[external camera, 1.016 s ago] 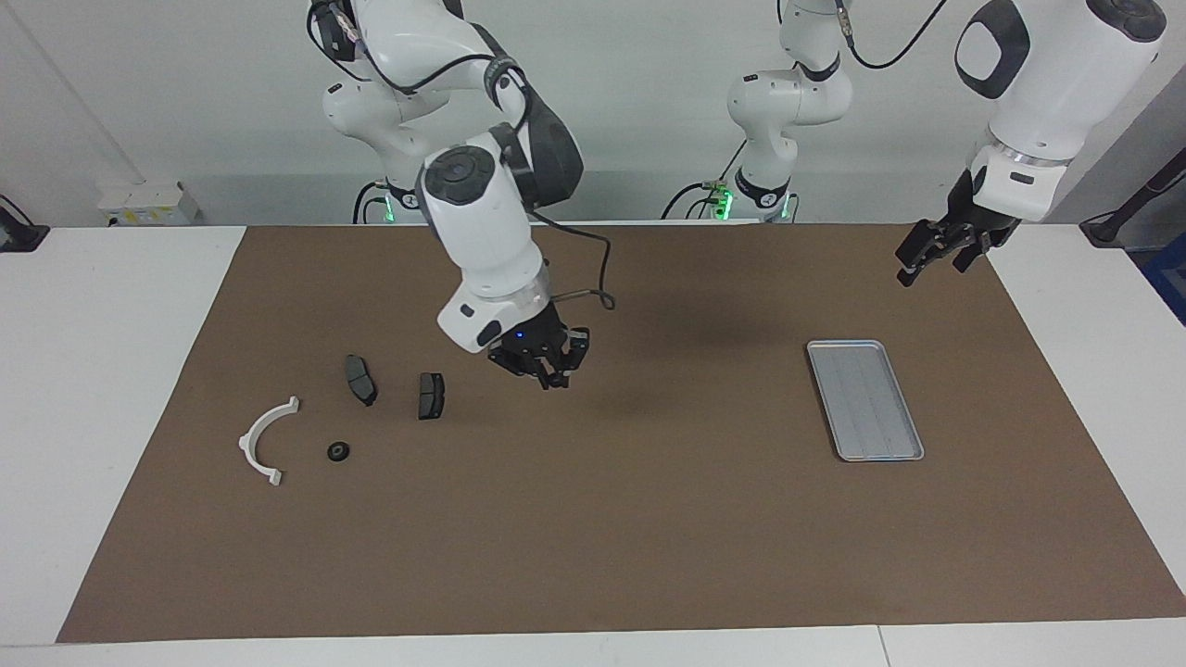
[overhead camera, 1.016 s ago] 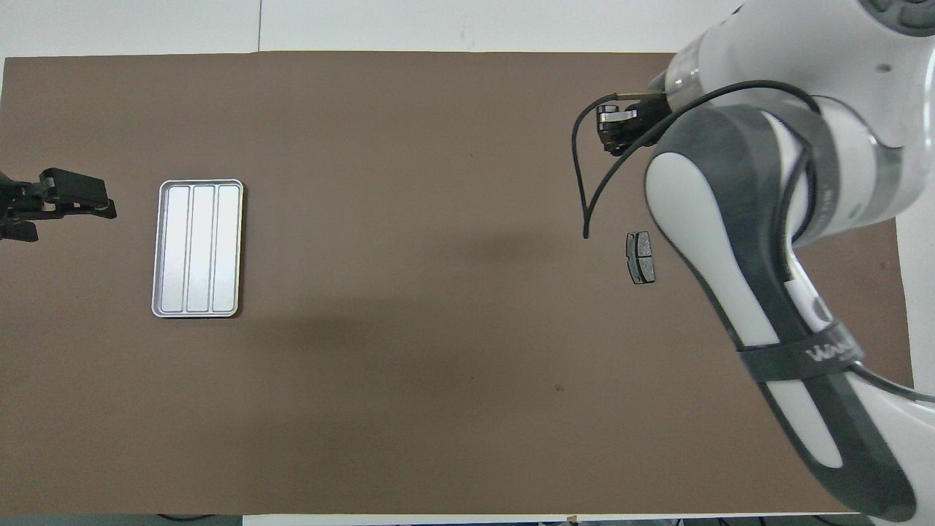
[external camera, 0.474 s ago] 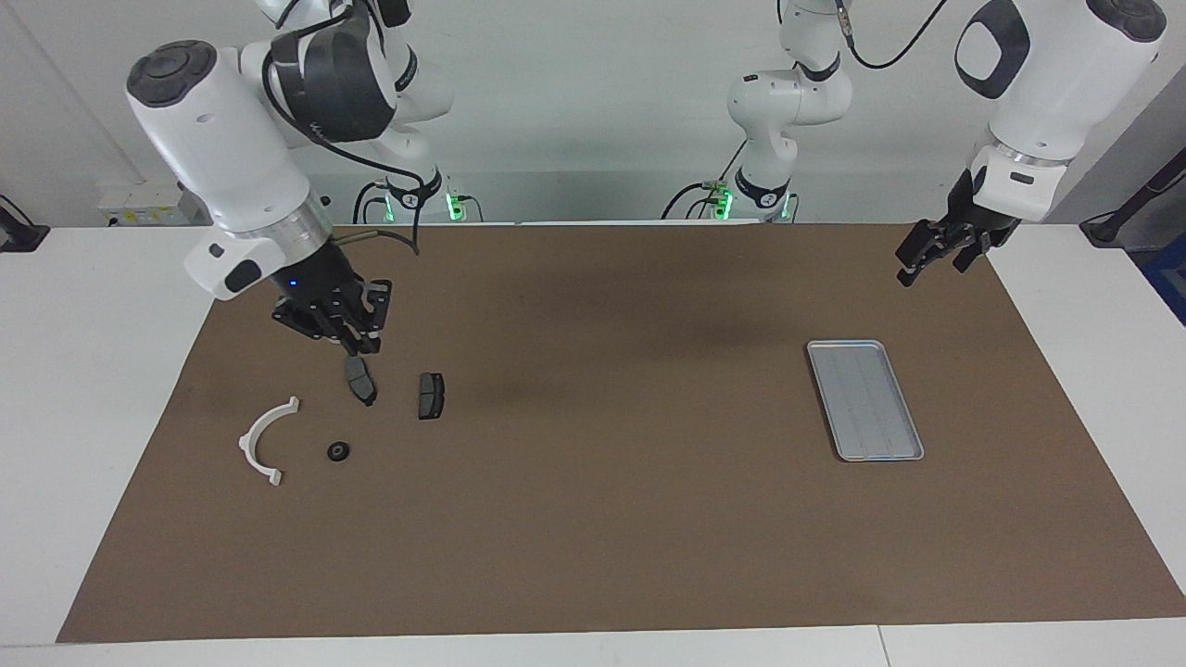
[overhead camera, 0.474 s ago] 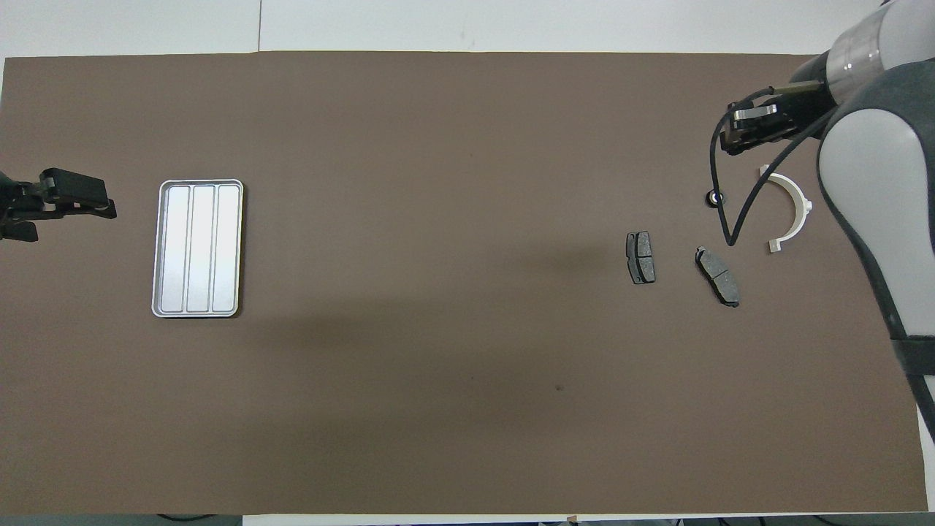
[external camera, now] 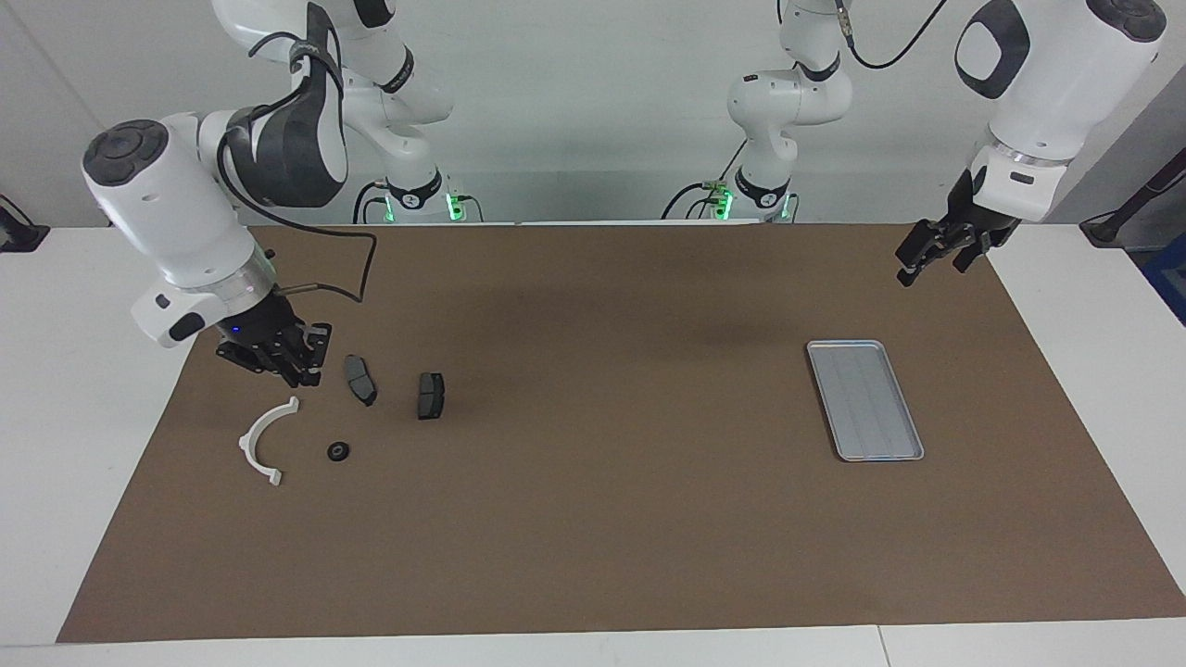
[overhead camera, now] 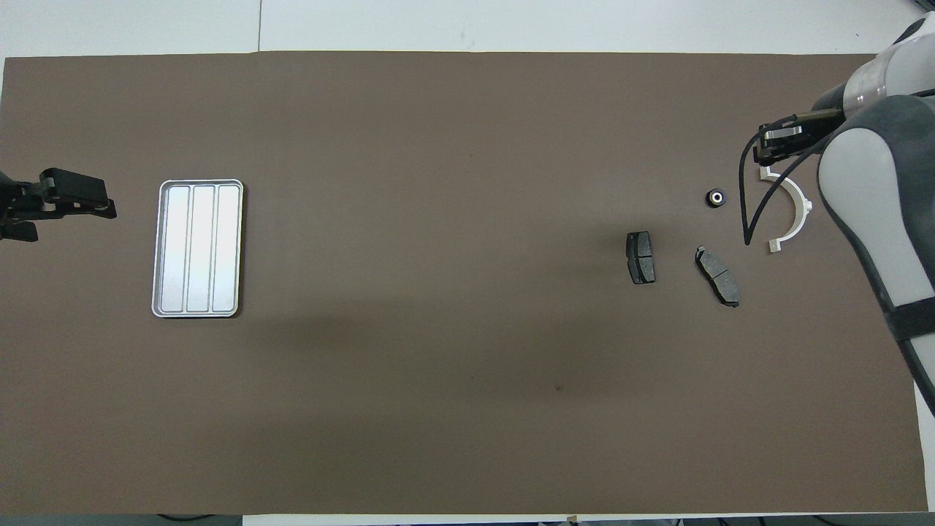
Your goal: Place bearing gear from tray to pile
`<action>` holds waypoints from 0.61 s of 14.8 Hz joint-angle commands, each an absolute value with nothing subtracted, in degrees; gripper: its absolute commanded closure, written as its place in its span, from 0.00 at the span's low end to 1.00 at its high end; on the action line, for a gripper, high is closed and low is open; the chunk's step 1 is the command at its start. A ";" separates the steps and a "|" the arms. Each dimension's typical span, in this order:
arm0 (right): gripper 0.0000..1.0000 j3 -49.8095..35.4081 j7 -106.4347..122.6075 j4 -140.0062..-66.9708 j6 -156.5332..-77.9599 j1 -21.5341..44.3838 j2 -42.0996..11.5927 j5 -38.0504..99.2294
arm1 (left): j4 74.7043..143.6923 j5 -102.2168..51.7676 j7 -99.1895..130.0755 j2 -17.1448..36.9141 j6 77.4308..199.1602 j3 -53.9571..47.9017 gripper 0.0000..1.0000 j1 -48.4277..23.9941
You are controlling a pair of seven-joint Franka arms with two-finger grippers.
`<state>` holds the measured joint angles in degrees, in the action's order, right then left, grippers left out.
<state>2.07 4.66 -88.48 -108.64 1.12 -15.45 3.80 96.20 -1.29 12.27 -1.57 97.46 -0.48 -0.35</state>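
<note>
The bearing gear (external camera: 338, 451) (overhead camera: 715, 197), a small black ring, lies on the brown mat in the pile, beside the white half-ring bracket (external camera: 264, 440) (overhead camera: 790, 207). Two dark brake pads (external camera: 360, 380) (external camera: 431, 396) lie a little nearer the robots. The silver tray (external camera: 864, 398) (overhead camera: 198, 248) sits bare toward the left arm's end. My right gripper (external camera: 298, 372) (overhead camera: 768, 145) hangs mostly shut, just over the mat by the bracket's end. My left gripper (external camera: 931, 260) (overhead camera: 73, 202) waits open in the air over the mat's edge near the tray.
A brown mat (external camera: 602, 519) covers most of the white table. A black cable (external camera: 347, 264) loops from the right arm's wrist above the pile.
The right arm has swung from over the middle of the mat toward its own end and now hangs lower beside the bracket. The left arm and all parts have stayed put.
</note>
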 commanded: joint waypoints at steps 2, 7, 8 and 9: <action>1.00 -0.78 0.54 -93.16 -114.34 1.23 -15.03 2.72 | 97.21 -1.14 11.34 -2.37 97.73 -0.70 0.00 0.18; 1.00 -0.88 0.26 -100.10 -122.95 1.23 -16.00 2.55 | 97.21 -1.14 11.34 -2.37 97.65 -0.70 0.00 0.18; 1.00 -0.88 0.26 -101.50 -124.26 1.23 -16.08 2.64 | 97.21 -1.14 11.34 -2.37 97.65 -0.70 0.00 0.18; 1.00 -0.97 0.44 -103.08 -126.63 1.23 -16.17 2.55 | 97.21 -1.14 11.34 -2.37 97.65 -0.70 0.00 0.09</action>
